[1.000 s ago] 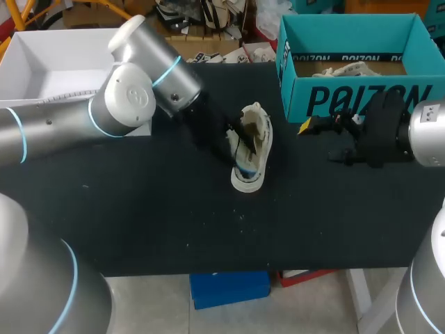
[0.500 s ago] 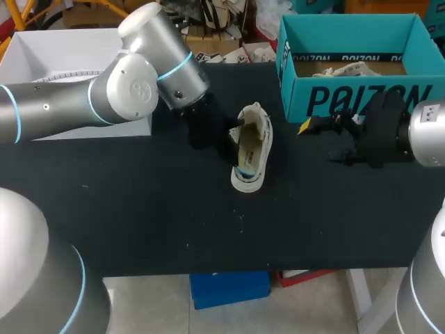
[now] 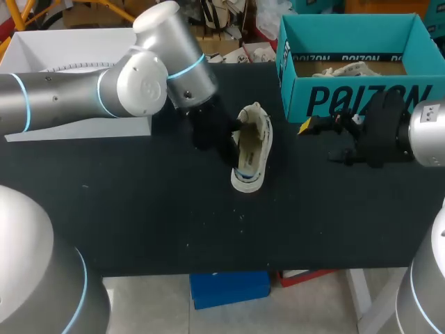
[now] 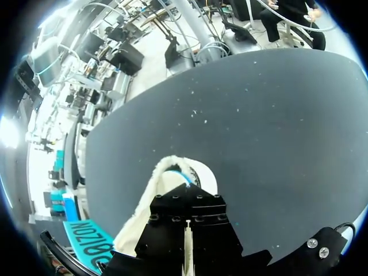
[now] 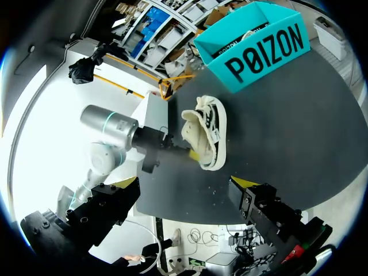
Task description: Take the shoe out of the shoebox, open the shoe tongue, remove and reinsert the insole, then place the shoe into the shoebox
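The shoe (image 3: pixel 252 149) lies near the worktop's (image 3: pixel 139 223) ctr, a bit toward the back edge. It's upright on its sole w/ the heel toward the front edge and the opening facing up. That pose fits the job, imo: it's out of the box and the mouth is exposed for tongue & insole work.

The left gripper (image 3: pixel 233 142) is right at that opening, touching the shoe or reaching into it. From its wrist view the pale collar sits just ahead of and under the gripper body. You can't tell whether it's clamped on anything.

The right gripper (image 5: pixel 184 185) is spread wide w/ nothing in it, just in front of the shoebox (image 3: pixel 348 97) and apart from the shoe. It's prob parked out of the way, or ready to brace the shoe.

The shoebox is teal w/ no lid on and stands at the back right corner, sth pale inside. Its open top faces up, so the return trip is short.

Surface: black matte cover w/ pale flecks here & there. A white box (image 3: pixel 49 62) sits at the back left corner.
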